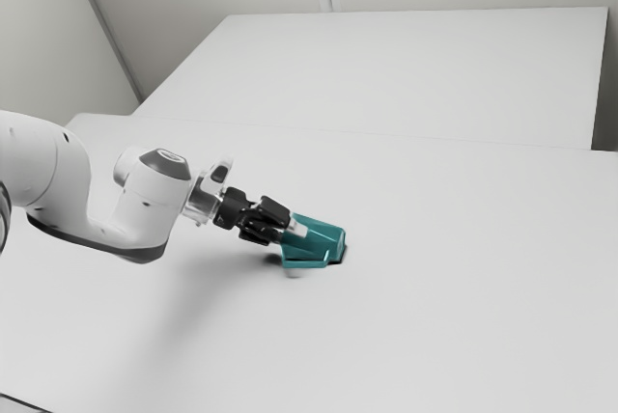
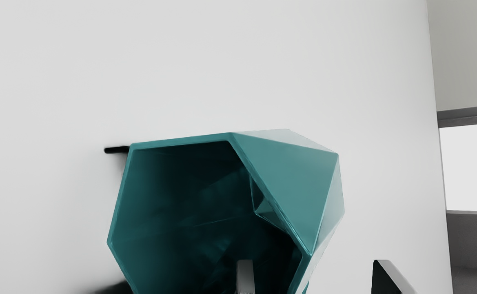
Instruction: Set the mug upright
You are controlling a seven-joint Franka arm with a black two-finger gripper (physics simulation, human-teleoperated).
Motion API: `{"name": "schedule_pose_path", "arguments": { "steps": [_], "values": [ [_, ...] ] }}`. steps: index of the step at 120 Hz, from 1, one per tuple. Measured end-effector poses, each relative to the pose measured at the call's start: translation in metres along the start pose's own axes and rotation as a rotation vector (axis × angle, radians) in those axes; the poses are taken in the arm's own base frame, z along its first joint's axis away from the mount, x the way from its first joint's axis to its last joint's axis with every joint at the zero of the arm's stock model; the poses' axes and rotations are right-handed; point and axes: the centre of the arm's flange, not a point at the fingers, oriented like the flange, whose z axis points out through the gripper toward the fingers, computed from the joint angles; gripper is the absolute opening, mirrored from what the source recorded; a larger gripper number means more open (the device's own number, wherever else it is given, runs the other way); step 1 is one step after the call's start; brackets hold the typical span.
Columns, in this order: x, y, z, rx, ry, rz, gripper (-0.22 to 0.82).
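Well, a teal faceted mug (image 1: 323,236) lies sideways on the smooth white tabletop (image 1: 454,297), exterior view's centre; the black two-finger pincer (image 1: 292,232) is released, astride its rim.

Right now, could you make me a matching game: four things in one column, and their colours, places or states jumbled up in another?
Column one
1. Gripper
2. Table
3. Mug
4. Arm

Column two
A. Teal, lying on its side
B. White, coming in from the exterior view's left
C. Open, with one finger inside a rim and the other outside
D. Pale, flat surface underneath

Pairs: 1-C, 2-D, 3-A, 4-B
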Motion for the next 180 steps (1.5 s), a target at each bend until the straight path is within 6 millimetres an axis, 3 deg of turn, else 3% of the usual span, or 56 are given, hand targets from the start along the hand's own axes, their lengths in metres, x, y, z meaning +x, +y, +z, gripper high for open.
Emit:
{"name": "schedule_pose_path", "arguments": {
  "steps": [40, 88, 116, 140, 152, 180],
  "values": [
    [-0.001, -0.002, 0.005, -0.036, 0.015, -0.019, 0.12],
    [0.002, 0.007, 0.009, -0.058, 0.02, 0.014, -0.12],
    [0.023, 0.024, 0.001, -0.057, 0.042, 0.077, -0.17],
    [0.055, 0.049, -0.018, -0.005, 0.029, 0.209, -0.18],
    [0.068, 0.061, -0.029, 0.058, -0.026, 0.295, -0.18],
    [0.076, 0.07, -0.042, 0.237, -0.223, 0.41, -0.18]
  ]
}}
